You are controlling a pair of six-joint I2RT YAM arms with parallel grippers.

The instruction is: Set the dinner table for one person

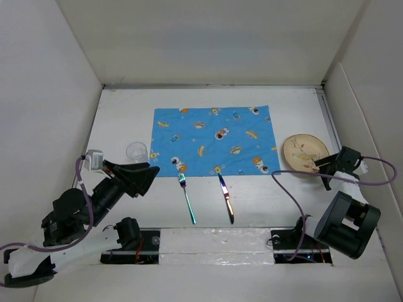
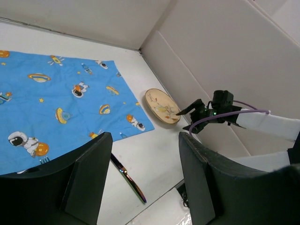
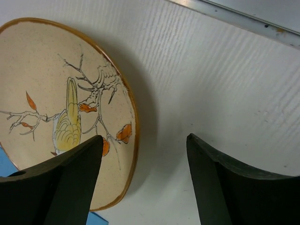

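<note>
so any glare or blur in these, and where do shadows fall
top external: even soft light, sharp, no glare on the placemat; left wrist: the left hand looms dark and soft up close, plate crisp; right wrist: plate throws a soft shadow past its rim onto the table

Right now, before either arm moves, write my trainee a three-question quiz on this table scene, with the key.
1. True or false: the plate lies in the middle of the placemat.
2. Which item stands nearest the left tool? A, the glass; B, the plate; C, the knife.
3. In one word: is the right tool, at the plate's rim, open or shut?

Key
1. False: it lies on the dinner table, to the right of the placemat.
2. A.
3. Open.
</note>
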